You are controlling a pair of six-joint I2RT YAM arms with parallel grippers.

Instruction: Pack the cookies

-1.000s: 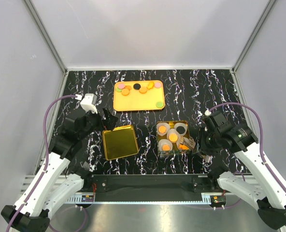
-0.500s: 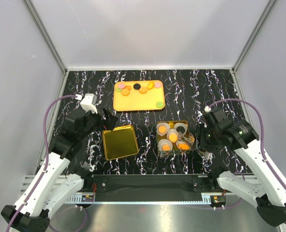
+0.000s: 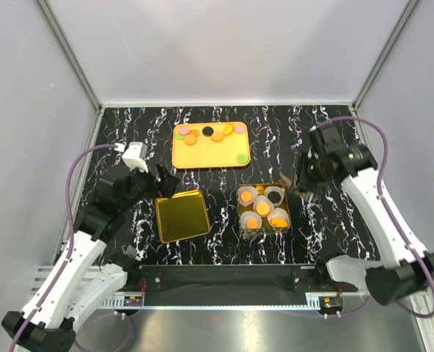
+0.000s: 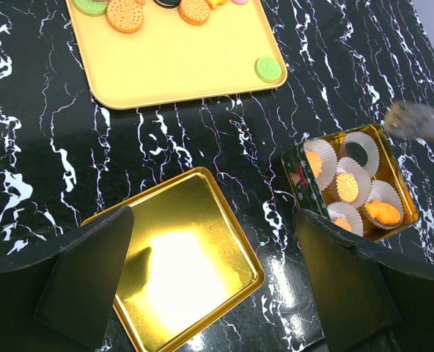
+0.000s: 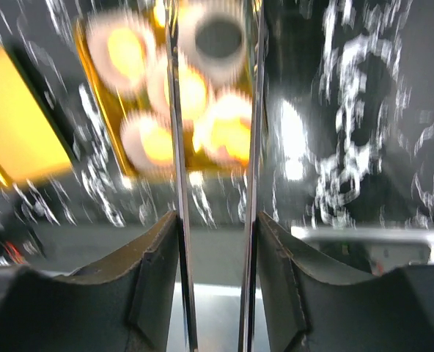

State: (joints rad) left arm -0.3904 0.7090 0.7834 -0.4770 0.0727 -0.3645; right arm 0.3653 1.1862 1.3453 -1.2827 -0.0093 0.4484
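Note:
Several cookies (image 3: 190, 139), mostly orange, lie on a yellow tray (image 3: 210, 155) at the back; they also show in the left wrist view (image 4: 125, 13). A gold tin (image 3: 244, 218) holds white paper cups, most with an orange cookie (image 3: 263, 209) inside; one cup (image 3: 275, 195) holds a black one. My right gripper (image 3: 307, 181) is shut on metal tongs (image 5: 176, 147) and hovers just right of the tin. The tong blades stand apart with nothing between them. My left gripper (image 4: 213, 220) is open above the gold lid (image 4: 180, 257).
The gold lid (image 3: 182, 215) lies left of the tin on the black marbled table (image 3: 334, 132). A lone green cookie (image 4: 268, 70) sits at the tray's near right corner. White walls close in the table on three sides.
My right arm has swung up and back to the right, lifting the tongs off the tin's right side. The left arm has not moved.

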